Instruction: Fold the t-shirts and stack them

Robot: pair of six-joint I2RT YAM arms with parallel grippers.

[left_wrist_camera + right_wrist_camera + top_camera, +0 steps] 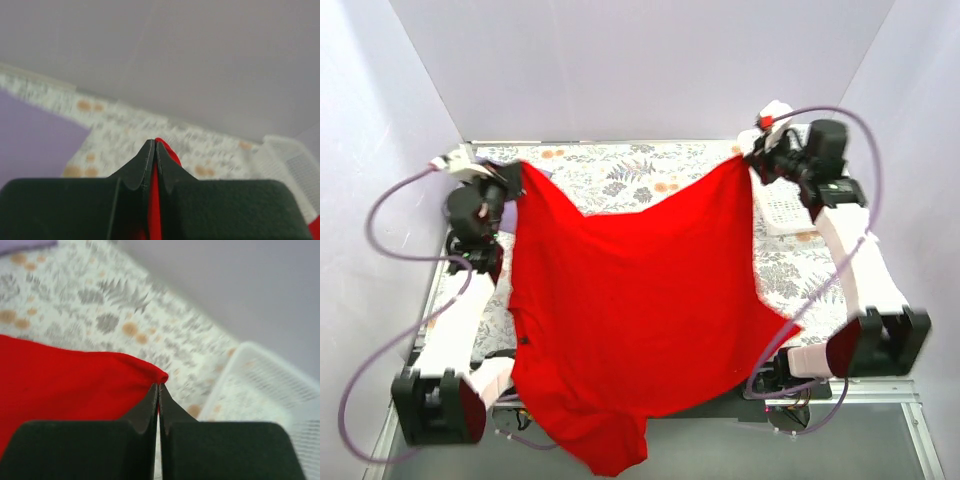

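Observation:
The bright red t-shirt [640,300] hangs spread out between my two grippers, raised above the table, its lower part drooping over the near edge. My left gripper [512,182] is shut on its far left corner; in the left wrist view red cloth [168,151] shows between the closed jaws of the left gripper [154,142]. My right gripper [752,162] is shut on the far right corner, and the right wrist view shows the right gripper [158,386] pinching the red cloth [60,375]. The pale lilac shirt [30,132] lies on the table at the far left, mostly hidden in the top view.
The table has a floral cloth [620,175]. A white lattice basket [782,212] stands at the back right, under the right arm; it also shows in the right wrist view [260,385]. Pale walls close in the back and both sides.

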